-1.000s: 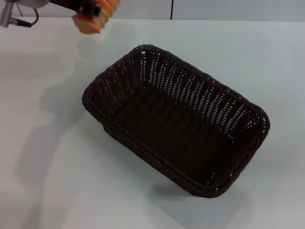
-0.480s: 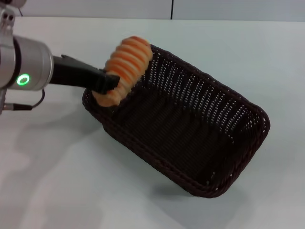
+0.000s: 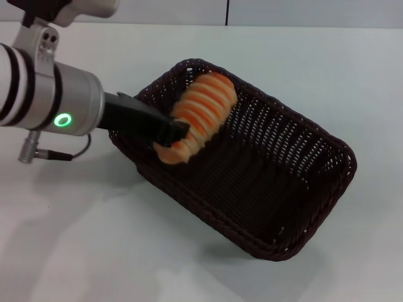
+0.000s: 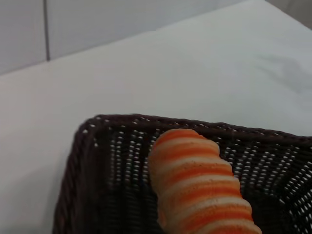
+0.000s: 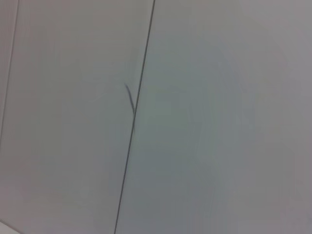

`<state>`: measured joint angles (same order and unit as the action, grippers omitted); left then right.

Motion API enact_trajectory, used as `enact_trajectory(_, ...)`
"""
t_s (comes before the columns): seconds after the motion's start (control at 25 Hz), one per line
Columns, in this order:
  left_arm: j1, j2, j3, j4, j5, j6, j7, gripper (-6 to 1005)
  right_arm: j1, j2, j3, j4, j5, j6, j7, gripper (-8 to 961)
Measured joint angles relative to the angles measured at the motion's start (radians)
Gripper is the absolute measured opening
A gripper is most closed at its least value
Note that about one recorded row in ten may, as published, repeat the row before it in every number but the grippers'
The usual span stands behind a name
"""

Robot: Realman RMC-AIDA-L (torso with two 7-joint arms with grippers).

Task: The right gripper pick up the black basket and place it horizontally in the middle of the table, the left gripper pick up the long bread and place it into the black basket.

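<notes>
The left gripper (image 3: 173, 133) is clamped on the long bread (image 3: 196, 117), held above the upper-left end of the black basket (image 3: 302, 182) at frame centre. Step: placement. Next: lower, then release; remaining height is probably small.

The long bread (image 4: 200, 187) is cut off by the left wrist view's edge, hiding its lower end.

White table (image 3: 75, 239); black basket (image 3: 252, 207) rests on it, set diagonally.
</notes>
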<state>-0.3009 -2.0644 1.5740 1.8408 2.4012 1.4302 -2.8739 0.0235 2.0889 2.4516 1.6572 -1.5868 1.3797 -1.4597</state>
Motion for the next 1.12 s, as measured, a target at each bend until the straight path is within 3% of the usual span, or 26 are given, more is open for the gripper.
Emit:
enact_trajectory(0.08,-0.004,-0.001,0.002,-0.013,-0.013,0.001,0.002,187,0.0,0.0,-0.001,0.0,0.0,-0.001,0.0,338)
enact_trajectory(0.56,-0.01,0.0,-0.01,0.002,-0.03,-0.02,0.006,575,-0.001,-0.002,-0.022,0.004,-0.003,-0.003,0.001,343)
enact_trajectory(0.8,-0.003,0.002,-0.054,0.066,0.002,-0.034,0.018,697,-0.005,-0.002,-0.023,0.007,-0.003,-0.02,0.005,345)
enact_trajectory(0.88,0.039,0.002,-0.133,0.142,0.064,-0.111,0.053,738,-0.006,-0.003,-0.023,0.003,-0.003,-0.052,0.019,346)
enact_trajectory(1.12,0.157,0.002,-0.22,0.194,0.062,-0.278,0.118,810,-0.027,0.001,-0.021,-0.002,0.0,-0.09,0.024,349)
